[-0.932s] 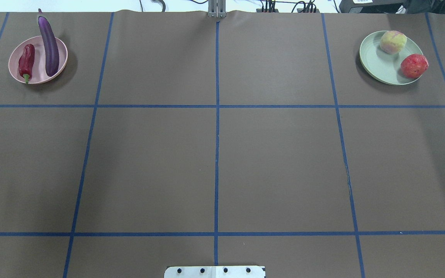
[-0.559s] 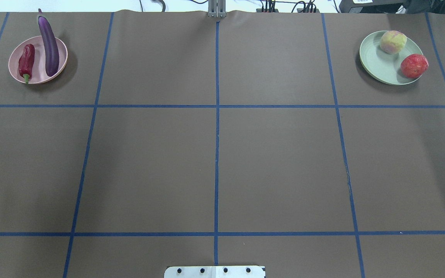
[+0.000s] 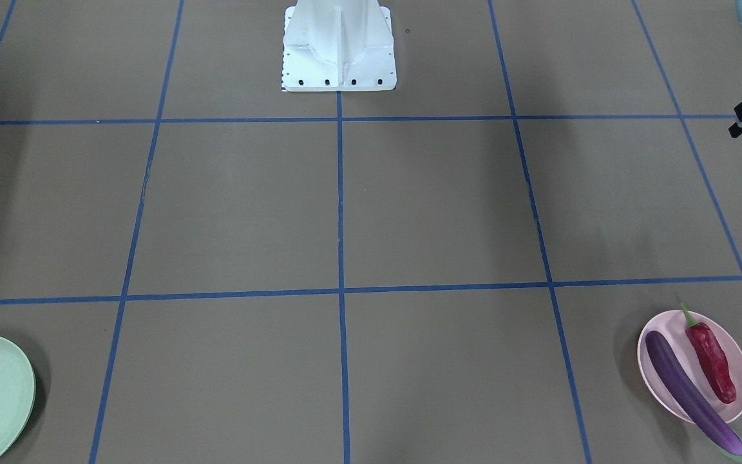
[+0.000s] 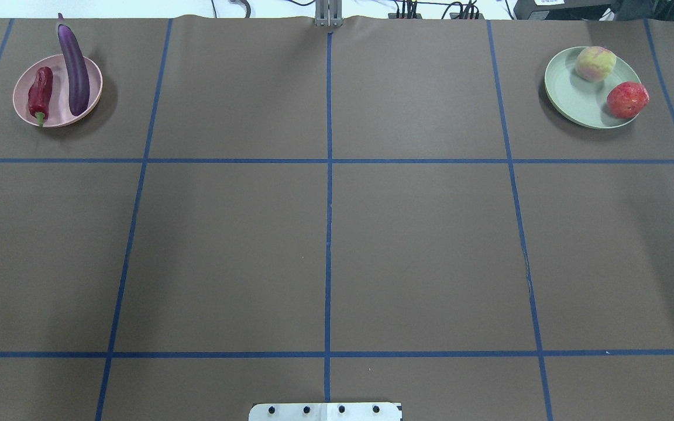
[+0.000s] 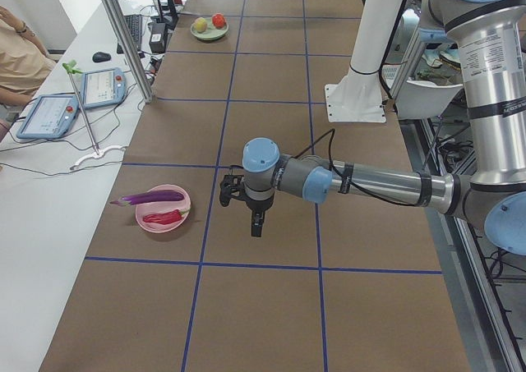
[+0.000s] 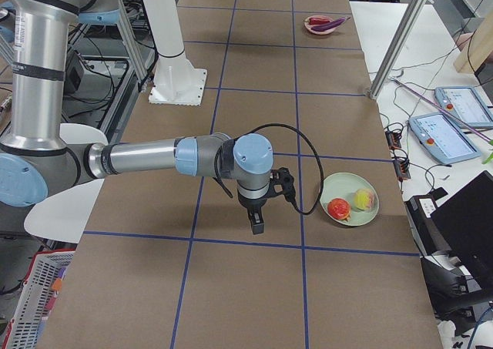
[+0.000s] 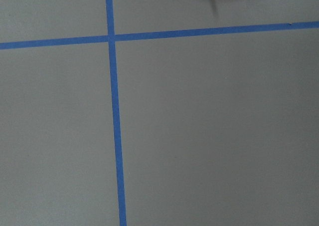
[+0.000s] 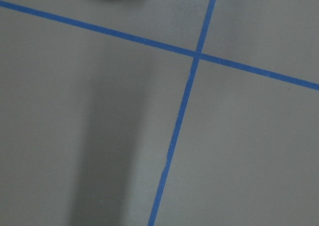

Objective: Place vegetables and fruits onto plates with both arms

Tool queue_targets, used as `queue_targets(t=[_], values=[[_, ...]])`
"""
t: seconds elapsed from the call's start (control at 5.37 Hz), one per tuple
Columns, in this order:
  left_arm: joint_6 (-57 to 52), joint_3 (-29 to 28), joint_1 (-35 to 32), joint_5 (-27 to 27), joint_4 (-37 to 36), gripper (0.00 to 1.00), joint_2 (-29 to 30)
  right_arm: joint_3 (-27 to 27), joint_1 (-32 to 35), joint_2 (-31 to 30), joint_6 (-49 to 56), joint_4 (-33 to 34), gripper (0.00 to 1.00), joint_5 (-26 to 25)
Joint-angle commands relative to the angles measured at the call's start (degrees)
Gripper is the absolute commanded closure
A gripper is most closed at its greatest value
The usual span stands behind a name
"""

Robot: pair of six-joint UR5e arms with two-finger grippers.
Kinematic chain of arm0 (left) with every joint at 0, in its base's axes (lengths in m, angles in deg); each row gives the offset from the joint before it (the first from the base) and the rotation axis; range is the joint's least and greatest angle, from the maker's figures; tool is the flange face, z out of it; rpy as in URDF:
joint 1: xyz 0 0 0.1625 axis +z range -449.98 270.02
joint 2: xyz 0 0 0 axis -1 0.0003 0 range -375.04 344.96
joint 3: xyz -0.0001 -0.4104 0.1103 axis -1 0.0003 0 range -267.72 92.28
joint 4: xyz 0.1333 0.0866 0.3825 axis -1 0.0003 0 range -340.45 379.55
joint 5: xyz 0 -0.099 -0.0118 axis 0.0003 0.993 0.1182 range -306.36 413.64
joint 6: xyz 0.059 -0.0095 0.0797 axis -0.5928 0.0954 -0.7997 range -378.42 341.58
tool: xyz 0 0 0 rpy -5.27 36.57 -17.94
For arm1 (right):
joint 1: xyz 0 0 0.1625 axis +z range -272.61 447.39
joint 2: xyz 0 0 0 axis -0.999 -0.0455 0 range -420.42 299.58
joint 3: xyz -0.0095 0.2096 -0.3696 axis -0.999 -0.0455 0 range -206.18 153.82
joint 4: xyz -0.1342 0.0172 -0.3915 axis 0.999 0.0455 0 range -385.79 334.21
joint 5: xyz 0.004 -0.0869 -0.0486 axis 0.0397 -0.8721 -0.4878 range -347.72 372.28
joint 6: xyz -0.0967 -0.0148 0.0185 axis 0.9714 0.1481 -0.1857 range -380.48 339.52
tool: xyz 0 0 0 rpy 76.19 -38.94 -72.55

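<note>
The pale pink plate [image 4: 59, 117] stands at the far left with the purple eggplant [image 4: 74, 64] and the red chili pepper [image 4: 40, 93] on it; the eggplant's tip overhangs the far rim. The mint green plate [image 4: 574, 99] stands at the far right with the yellow-and-pink fruit [image 4: 595, 63] and the red bumpy ball fruit [image 4: 627, 99] on it. My left gripper [image 5: 256, 222] hangs above the table, to the right of the pink plate [image 5: 168, 227] in the exterior left view. My right gripper [image 6: 256, 224] hangs to the left of the green plate [image 6: 347, 189] in the exterior right view. Both are open.
The white base block [image 3: 339, 48] stands at the table's near middle edge. Blue tape lines [image 4: 328, 175] divide the brown table cover into squares. Tablets and cables [image 5: 82, 93] lie on the white side bench. Both wrist views show only brown cover and tape.
</note>
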Motion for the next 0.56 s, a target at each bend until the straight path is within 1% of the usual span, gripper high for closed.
queue_targets(t=[0.0, 0.37], values=[[0.4, 3.2, 0.0, 0.1, 0.0, 0.00, -3.1, 1.4, -0.1, -2.0, 0.0, 0.0, 0.00, 0.2], [0.5, 4.8, 0.0, 0.1, 0.1, 0.00, -5.2, 4.4, -0.3, -5.6, 0.0, 0.0, 0.00, 0.2]])
